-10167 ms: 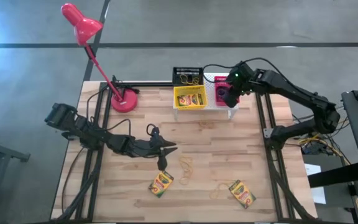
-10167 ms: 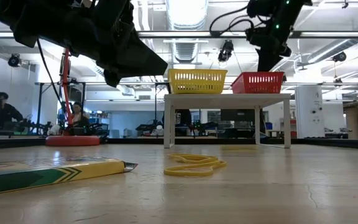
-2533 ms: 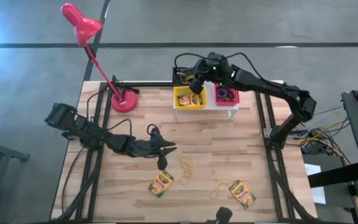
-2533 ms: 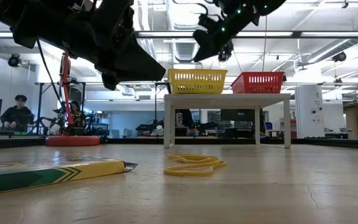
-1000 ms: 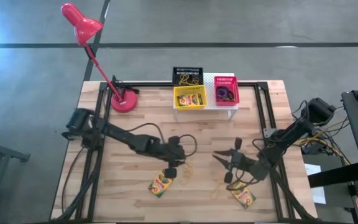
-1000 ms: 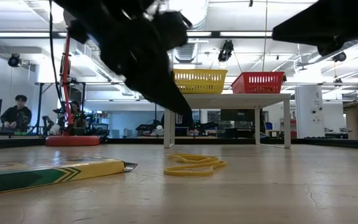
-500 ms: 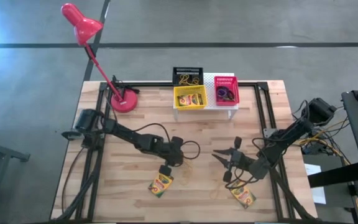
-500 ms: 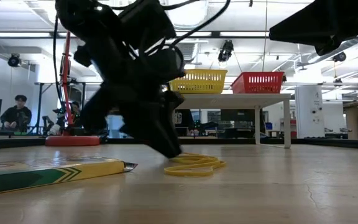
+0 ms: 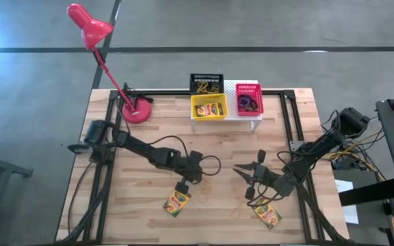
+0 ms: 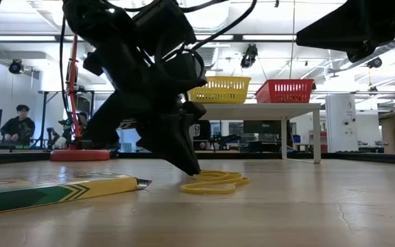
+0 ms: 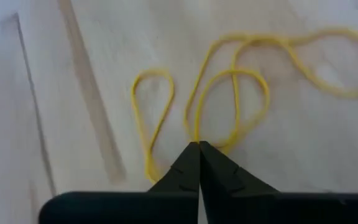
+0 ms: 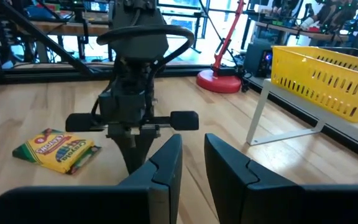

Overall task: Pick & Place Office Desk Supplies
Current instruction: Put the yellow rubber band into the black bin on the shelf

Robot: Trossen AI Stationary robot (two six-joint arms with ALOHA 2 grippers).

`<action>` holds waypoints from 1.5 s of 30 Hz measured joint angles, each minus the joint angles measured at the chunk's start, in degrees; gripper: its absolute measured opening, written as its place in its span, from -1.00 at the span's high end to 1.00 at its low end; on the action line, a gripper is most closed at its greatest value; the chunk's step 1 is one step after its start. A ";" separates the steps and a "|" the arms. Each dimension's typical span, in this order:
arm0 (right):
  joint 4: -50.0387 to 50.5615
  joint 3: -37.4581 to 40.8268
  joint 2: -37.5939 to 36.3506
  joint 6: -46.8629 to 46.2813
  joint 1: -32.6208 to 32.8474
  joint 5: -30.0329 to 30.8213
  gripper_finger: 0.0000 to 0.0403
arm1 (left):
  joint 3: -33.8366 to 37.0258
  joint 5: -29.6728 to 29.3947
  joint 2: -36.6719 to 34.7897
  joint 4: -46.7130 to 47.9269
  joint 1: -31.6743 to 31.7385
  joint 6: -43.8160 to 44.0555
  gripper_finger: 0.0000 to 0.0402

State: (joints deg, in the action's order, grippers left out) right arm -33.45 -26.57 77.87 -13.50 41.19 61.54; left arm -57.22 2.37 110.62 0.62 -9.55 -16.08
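- The wooden table (image 9: 142,205) carries a white riser (image 9: 232,85) at its far edge. On the riser stand the yellow basket (image 9: 208,108), with a crayon box inside, and the pink-red basket (image 9: 249,99). The black basket (image 9: 206,83) sits just behind them.
- The left gripper (image 9: 187,183) is down at the table near the middle. Its tips are pressed together on the near end of the tangle of yellow rubber bands (image 11: 229,93).
- In the left wrist view the jaws look clenched right where a strand crosses, but I cannot be sure the band is actually pinched and not merely beside the tips.
- The right gripper (image 9: 250,179) hangs above the table, well apart from the bands, its fingers only a little parted and holding nothing.
- One loose crayon box (image 9: 177,202) lies just beside the left gripper. Another crayon box (image 9: 268,214) lies near the right arm.
- Risk: the thin band could slip from the tips on lifting if only one strand is caught.
- Risk: the linked loops may drag along and snag or drop short of a basket.
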 joint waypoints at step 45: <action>0.09 0.09 0.00 0.00 -2.77 0.02 0.72 | -18.56 -6.15 -14.64 -8.74 38.02 -3.23 1.00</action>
State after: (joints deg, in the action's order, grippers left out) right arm -33.36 -26.48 77.87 -13.50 38.42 61.56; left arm -75.78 -3.79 95.99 -8.12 28.47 -19.31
